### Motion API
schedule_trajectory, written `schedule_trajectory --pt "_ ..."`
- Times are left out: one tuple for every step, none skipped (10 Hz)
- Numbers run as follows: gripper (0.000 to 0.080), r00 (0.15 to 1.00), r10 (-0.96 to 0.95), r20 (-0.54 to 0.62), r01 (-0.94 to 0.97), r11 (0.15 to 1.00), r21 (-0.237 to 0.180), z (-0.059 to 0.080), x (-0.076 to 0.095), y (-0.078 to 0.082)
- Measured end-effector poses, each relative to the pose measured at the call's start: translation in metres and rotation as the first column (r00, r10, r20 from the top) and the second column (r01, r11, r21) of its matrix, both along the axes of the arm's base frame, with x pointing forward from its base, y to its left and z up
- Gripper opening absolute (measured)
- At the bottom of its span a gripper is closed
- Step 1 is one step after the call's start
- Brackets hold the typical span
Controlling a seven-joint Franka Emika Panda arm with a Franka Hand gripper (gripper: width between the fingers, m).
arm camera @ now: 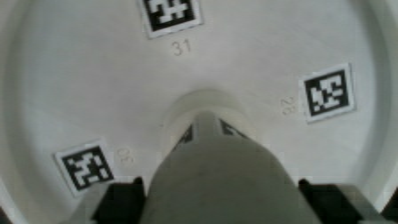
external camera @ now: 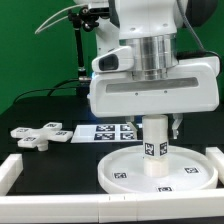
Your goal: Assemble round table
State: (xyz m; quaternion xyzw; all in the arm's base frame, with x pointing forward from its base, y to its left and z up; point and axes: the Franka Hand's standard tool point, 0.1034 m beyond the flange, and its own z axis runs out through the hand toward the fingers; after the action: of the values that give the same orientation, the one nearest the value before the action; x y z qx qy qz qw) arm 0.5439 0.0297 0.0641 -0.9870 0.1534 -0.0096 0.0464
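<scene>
Gripper [external camera: 158, 126] tight on leg [external camera: 155, 150], apparently atop disc [external camera: 120, 178]

The marker board [external camera: 108, 131] lies flat on the black table [external camera: 55, 165], white border rails [external camera: 12, 172] edging it, green backdrop [external camera: 32, 48] behind.

Plain green backdrop [external camera: 35, 45], matte black tabletop [external camera: 50, 165]
</scene>
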Motion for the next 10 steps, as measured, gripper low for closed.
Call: schedule_trajectory --pt "0.0414 0.992 -0.129 -0.012 0.129 0.992 0.016 -0.0001 -0.0001 0.0001" --pt "0.0414 0.981 -0.191 -0.019 0.191 0.981 0.018 -0.0003 -0.0002 0.0005" --pt "0.0414 0.951 -0.308 -0.032 0.309 0.951 0.025 -0.0007 -0.0001 0.0013" --pt "0.0414 0.918 -0.394 -0.043 0.395 0.918 0.027 -0.0009 -0.0001 0.0016" --pt "0.0414 0.885 -0.462 -0.054 0.464 0.885 0.033 -0.0009 0.0000 0.0015" --pt "0.0414 0.845 -0.531 -0.067 0.534 0.845 0.037 -0.0009 -0.0001 0.0019" --pt "0.0414 0.810 -0.581 -0.078 0.585 0.810 0.043 -0.0010 -0.0001 0.0021" --pt "0.0414 0.808 -0.583 -0.080 0.588 0.808 0.045 -0.0010 -0.0001 0.0027" --pt "0.0498 0.813 -0.576 -0.079 0.580 0.813 0.045 -0.0010 -0.0002 0.0034" --pt "0.0600 0.832 -0.550 -0.074 0.553 0.832 0.045 -0.0006 0.0000 0.0036"
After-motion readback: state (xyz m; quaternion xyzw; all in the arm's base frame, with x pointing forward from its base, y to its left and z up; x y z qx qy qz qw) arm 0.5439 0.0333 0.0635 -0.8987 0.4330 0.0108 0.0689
